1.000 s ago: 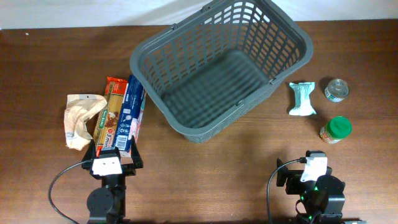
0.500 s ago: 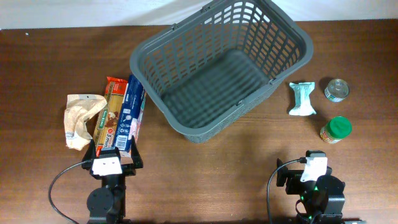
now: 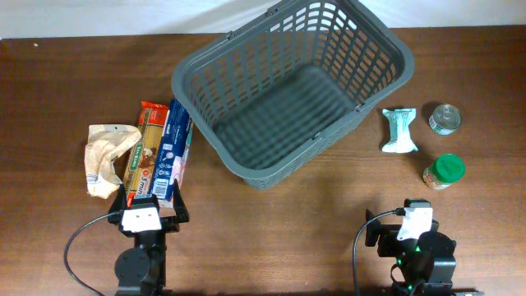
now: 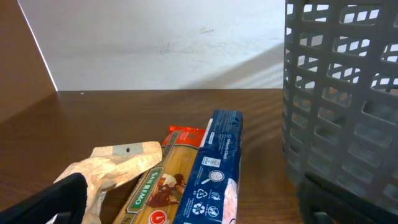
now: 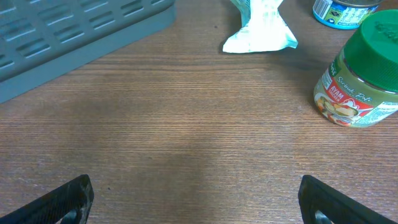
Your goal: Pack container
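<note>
Left gripper: jaws are spread wide, nothing held; pasta packs just ahead, paper bag beside them.
Container: placed centre-rear, well apart from both grippers.
Right gripper: spread wide, nothing held; jar ahead-right.
Change: none noted against earlier frames.
Cut off: tin, at frame edge.

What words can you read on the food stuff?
"3 min" on the orange pasta packet, seen from overhead.
Label of the green-lidded jar: "AYAM".
Print on the blue packet: too small.
Nothing readable on the tin or white wrapper.
</note>
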`<state>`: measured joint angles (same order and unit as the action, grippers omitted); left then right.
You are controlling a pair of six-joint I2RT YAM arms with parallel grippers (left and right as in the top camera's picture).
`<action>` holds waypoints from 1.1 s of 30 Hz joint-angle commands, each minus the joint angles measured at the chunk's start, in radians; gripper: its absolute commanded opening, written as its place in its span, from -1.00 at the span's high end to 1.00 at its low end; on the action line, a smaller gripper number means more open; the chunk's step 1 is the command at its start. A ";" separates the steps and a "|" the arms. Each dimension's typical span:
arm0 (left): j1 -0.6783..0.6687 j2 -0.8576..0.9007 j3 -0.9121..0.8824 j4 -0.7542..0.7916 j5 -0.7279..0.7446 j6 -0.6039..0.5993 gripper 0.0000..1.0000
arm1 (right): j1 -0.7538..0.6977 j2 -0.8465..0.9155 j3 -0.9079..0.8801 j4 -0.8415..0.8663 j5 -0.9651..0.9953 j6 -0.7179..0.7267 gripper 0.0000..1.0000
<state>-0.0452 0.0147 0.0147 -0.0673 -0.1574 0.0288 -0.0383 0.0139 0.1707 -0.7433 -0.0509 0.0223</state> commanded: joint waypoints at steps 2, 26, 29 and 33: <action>0.005 -0.003 -0.005 -0.001 0.004 -0.006 -0.99 | 0.007 -0.010 -0.008 0.000 0.003 0.005 -0.97; 0.005 -0.003 -0.005 0.000 0.004 -0.006 -0.99 | 0.007 -0.010 -0.008 0.000 0.119 0.005 -0.97; 0.005 -0.003 -0.005 0.000 0.004 -0.006 -0.99 | 0.007 -0.010 -0.008 0.000 0.119 0.005 -0.98; 0.005 -0.003 -0.005 -0.001 0.004 -0.006 -0.99 | 0.007 -0.010 -0.008 0.000 0.119 0.005 -0.97</action>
<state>-0.0452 0.0147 0.0147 -0.0673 -0.1574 0.0288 -0.0383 0.0139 0.1707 -0.7433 0.0490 0.0227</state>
